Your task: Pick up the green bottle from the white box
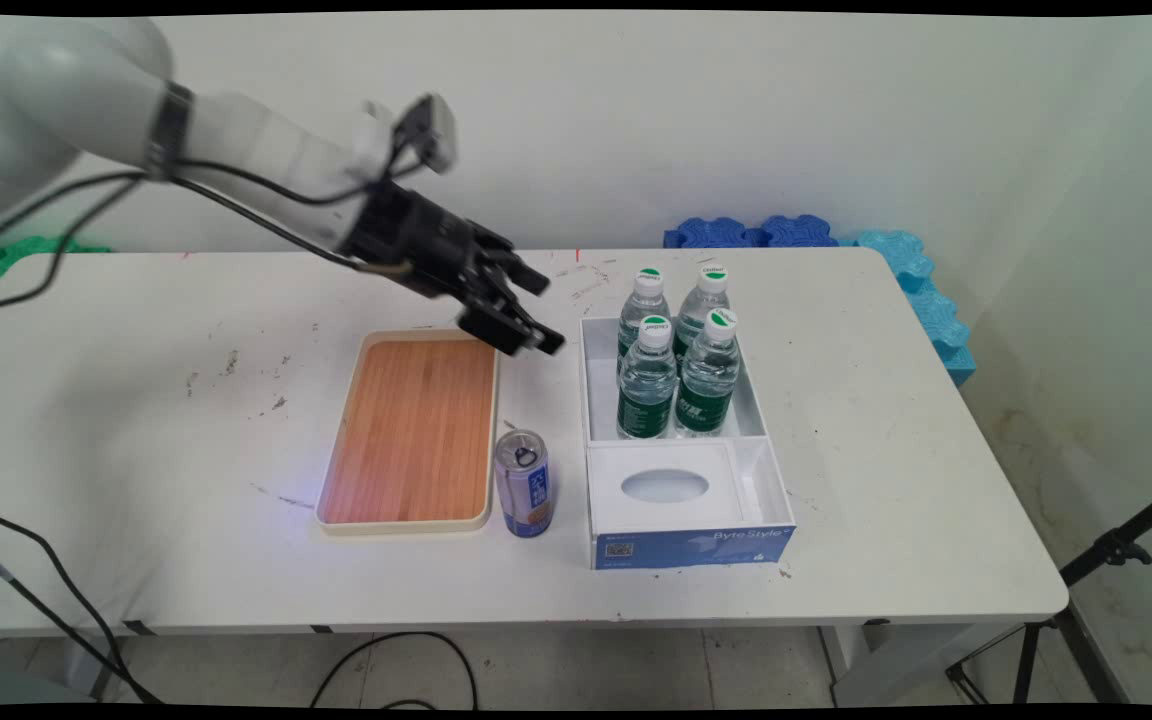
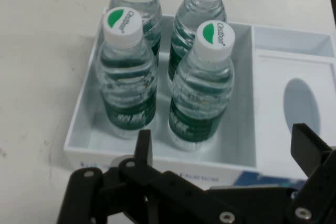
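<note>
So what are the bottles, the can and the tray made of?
The bottles look like clear plastic: you can see through them, and they have white caps and green labels. The can looks like shiny metal, with a silvery top and pull tab. The tray seems to have a wood or bamboo floor, striped with grain, and a smooth cream rim, perhaps plastic.

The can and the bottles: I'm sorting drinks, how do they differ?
The can is short, metal and blue-labelled, standing alone on the table; the bottles are taller, clear plastic with green labels and white caps, four grouped inside the white box. All stand upright.
</note>
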{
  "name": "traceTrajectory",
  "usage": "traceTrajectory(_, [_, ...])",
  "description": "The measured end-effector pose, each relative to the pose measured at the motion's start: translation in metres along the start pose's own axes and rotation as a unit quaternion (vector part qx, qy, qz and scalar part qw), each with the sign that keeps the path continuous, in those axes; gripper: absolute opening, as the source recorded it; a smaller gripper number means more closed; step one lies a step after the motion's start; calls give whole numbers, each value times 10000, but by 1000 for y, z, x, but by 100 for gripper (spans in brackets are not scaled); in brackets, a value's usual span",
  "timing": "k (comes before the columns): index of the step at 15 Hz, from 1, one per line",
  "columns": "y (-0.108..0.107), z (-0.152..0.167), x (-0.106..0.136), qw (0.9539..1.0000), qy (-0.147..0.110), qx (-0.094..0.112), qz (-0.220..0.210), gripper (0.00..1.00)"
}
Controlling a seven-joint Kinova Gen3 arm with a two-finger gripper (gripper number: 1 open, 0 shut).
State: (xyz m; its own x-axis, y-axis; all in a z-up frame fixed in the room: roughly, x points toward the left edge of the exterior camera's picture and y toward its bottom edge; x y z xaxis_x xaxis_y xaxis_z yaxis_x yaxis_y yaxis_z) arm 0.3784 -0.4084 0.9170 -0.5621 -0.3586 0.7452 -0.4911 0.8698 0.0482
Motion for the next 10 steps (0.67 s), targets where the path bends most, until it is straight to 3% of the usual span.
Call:
traceTrajectory(3, [3,36,-2,10000,-29,-7,82,100])
traceTrajectory(10, [3,85,-8,9999,-34,78,108,100])
